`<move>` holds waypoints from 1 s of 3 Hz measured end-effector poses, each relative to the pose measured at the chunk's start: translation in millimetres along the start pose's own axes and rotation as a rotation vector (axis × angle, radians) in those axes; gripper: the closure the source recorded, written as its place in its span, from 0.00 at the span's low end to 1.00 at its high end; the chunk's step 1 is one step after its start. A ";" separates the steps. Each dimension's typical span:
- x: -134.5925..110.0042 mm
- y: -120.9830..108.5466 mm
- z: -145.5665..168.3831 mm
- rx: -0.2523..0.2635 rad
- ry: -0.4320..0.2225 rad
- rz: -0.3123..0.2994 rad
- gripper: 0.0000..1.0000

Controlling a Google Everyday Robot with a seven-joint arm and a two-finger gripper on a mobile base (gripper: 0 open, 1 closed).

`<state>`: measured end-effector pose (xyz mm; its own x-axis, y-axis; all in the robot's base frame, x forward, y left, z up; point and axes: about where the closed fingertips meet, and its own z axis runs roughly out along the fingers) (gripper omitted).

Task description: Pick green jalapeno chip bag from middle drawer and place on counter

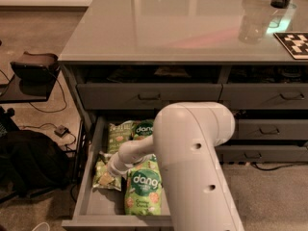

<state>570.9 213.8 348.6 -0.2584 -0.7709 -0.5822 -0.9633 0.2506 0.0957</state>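
The middle drawer [90, 203] is pulled out below the counter [168, 23]. A pale yellow-green chip bag [102, 177] lies at its left side, and a second one like it [118, 134] lies further back. My gripper [114, 169] reaches down into the drawer at the end of the white arm. It sits right on the middle of the nearer pale bag. Two darker green "dang" bags lie in the drawer, one at the front [143, 189] and one at the back [143, 128]. My arm hides the drawer's right part.
Shut grey drawers with bar handles [149, 96] sit above and to the right. On the counter at the far right are a clear cup [251, 23] and a checkered marker [294, 43]. A black bag [29, 162] and cables lie on the carpet at the left.
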 end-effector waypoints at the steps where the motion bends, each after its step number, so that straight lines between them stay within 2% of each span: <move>1: -9.9 -4.2 -32.7 0.003 -0.071 0.011 0.89; 2: -17.6 -3.1 -61.8 -0.038 -0.194 0.008 1.00; 3: -27.6 0.4 -92.1 -0.126 -0.374 0.032 1.00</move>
<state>571.0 181.2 439.1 -0.2672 -0.4914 -0.8289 -0.9624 0.1795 0.2038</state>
